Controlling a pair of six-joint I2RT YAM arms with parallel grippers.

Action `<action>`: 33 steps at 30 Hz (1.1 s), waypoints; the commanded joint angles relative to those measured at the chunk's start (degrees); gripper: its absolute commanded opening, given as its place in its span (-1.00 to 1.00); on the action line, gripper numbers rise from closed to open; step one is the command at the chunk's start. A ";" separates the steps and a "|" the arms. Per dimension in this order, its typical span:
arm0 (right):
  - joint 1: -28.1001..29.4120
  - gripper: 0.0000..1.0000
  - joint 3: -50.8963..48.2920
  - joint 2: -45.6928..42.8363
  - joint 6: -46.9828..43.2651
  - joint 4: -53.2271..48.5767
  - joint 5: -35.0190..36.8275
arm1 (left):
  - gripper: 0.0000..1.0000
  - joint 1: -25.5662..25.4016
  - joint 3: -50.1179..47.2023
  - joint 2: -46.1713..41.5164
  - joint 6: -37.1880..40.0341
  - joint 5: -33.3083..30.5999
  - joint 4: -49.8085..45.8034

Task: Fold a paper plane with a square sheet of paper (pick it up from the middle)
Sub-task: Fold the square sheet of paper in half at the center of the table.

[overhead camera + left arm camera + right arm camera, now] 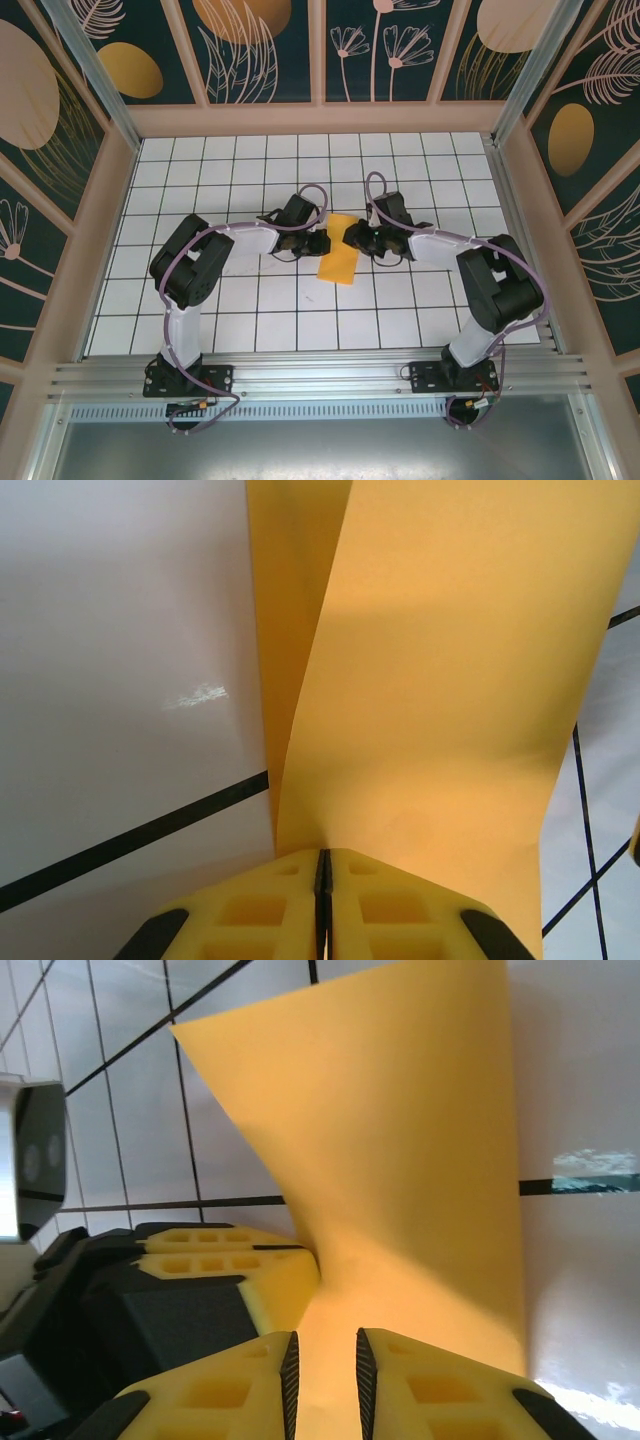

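The square sheet of paper (338, 262) is orange-yellow and folded into a narrower strip at the middle of the table. Its far end is lifted between the two grippers, and its near end hangs toward the table. My left gripper (322, 242) is shut on the paper's edge. In the left wrist view, the sheet (440, 680) rises as two layers out of the closed jaw line (323, 865). My right gripper (323, 1360) faces it from the right, jaws a narrow gap apart. The paper (400, 1140) runs through that gap unpinched. The left gripper's fingers (220, 1250) sit close beside it.
The table (250, 330) is white tile with a black grid. Wooden frame posts and patterned panels (110, 180) wall it in on three sides. An aluminium rail (320, 375) with both arm bases runs along the near edge.
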 commanded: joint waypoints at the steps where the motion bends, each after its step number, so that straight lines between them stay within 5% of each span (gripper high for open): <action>1: -0.91 -0.47 0.47 2.71 -0.52 2.79 -2.49 | -0.78 -0.21 -1.07 3.84 1.31 -2.61 -6.93; 11: -3.07 -0.47 -5.38 5.80 0.34 6.52 -3.03 | -0.77 -0.29 -1.24 4.07 1.57 -2.62 -7.10; 20: -3.08 -0.45 0.95 1.34 -1.35 3.94 -5.01 | -0.77 -0.23 -1.07 4.04 1.46 -2.79 -7.25; 33: -4.72 -0.47 2.30 11.22 -2.64 3.90 -2.61 | -0.78 -0.24 -1.24 3.98 1.89 -2.96 -7.62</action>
